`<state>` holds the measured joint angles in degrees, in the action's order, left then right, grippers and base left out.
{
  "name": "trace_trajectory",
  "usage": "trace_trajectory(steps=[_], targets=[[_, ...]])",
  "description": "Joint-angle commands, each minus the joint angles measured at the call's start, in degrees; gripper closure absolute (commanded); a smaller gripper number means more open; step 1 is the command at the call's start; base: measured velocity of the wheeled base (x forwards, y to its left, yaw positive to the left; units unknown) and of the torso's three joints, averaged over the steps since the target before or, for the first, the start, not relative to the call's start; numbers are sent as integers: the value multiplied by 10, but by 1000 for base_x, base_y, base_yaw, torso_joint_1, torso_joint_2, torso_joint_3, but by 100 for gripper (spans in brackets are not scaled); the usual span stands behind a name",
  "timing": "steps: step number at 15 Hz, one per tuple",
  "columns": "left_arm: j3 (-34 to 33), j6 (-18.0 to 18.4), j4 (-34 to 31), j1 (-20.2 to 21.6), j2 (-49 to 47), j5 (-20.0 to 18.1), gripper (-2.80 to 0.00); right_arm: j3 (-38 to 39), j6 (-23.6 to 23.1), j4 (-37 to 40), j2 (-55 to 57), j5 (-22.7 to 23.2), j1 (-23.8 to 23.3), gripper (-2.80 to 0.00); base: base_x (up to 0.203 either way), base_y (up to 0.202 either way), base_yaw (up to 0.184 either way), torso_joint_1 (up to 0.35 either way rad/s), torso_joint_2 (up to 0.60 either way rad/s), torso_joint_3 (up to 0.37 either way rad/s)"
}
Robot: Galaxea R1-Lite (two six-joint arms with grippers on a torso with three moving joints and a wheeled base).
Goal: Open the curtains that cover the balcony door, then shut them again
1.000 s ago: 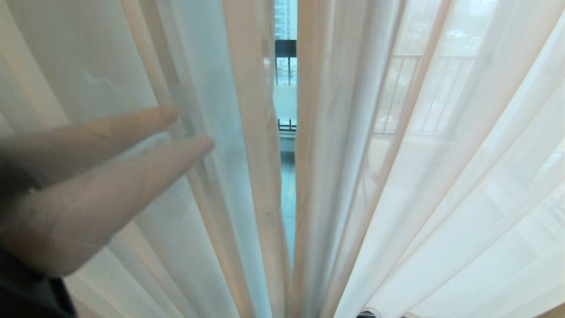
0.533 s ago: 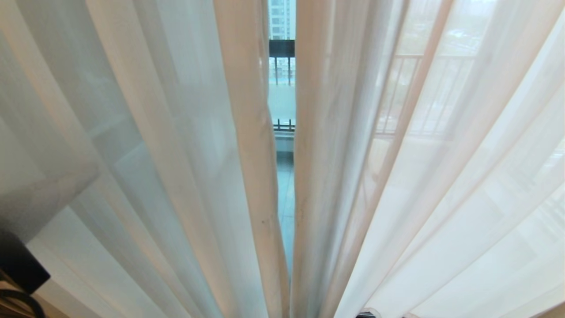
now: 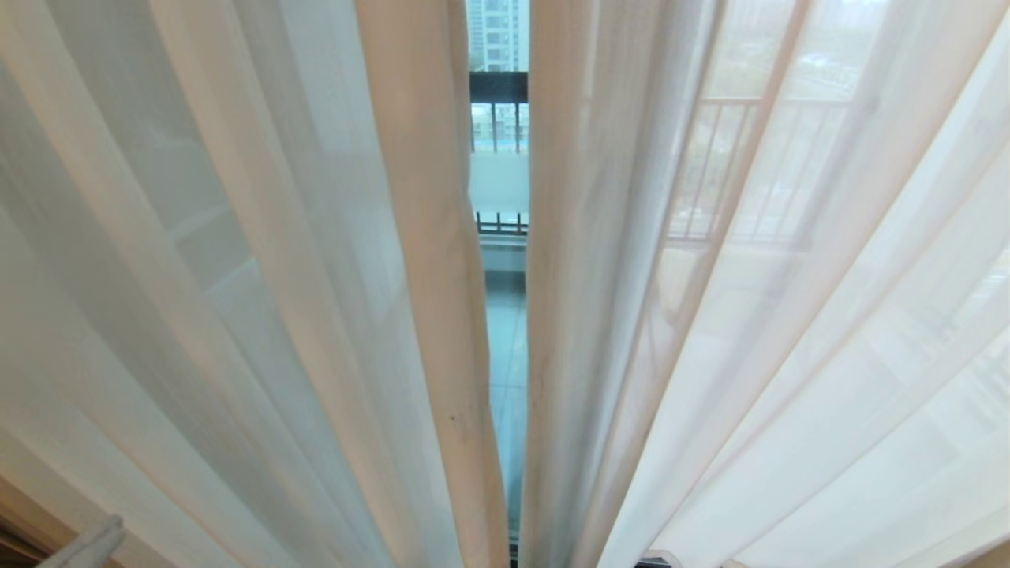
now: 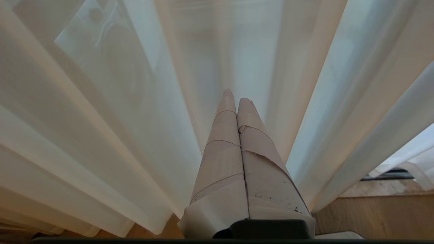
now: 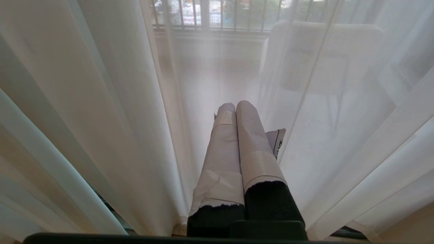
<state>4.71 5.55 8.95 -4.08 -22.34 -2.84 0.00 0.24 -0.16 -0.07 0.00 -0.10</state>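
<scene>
While its two taped fingers (image 4: 225, 135) lie pressed flat against each other with nothing between them, the left claw (image 4: 235, 98) points at the folds of the curtains (image 4: 112, 112) from low down, clenched on no fabric and, as far as the left wrist view shows, just short of the cloth. The right claw (image 5: 235, 103) is likewise clenched and empty, parked low with sheer folds hanging on either side of it; a small white tag with dark print juts from beside one finger, too little of it showing to read, and no other writing or brand is legible anywhere. Only the left claw's fingertips reach into the head view, at the bottom-left corner. Outward from the claws, the curtains (image 3: 331, 260) hang floor-length as two panels, their inner edges nearly meeting and leaving only a narrow slit down the middle. Through that slit the balcony door (image 3: 499, 185) shows its glass with a frosted band, and beyond it a dark railing (image 3: 499, 87) and a distant tower block. Wooden floor (image 4: 379, 213) shows beneath the hems. Judging by how the panels lie, the closing step looks almost complete. What remains, I would guess, is to nudge one inner edge across to shut the slit, which calls for a light sideways push.
</scene>
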Motion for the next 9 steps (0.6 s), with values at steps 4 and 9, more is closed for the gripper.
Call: trace_trajectory(steps=[4,9], targets=[[-39,-35,-99,44,223,26,0,0,0,0,1,0,0,0,0,0,0,0,0,0],[-47,-41,-87,44,223,32,0,0,0,0,1,0,0,0,0,0,0,0,0,0]])
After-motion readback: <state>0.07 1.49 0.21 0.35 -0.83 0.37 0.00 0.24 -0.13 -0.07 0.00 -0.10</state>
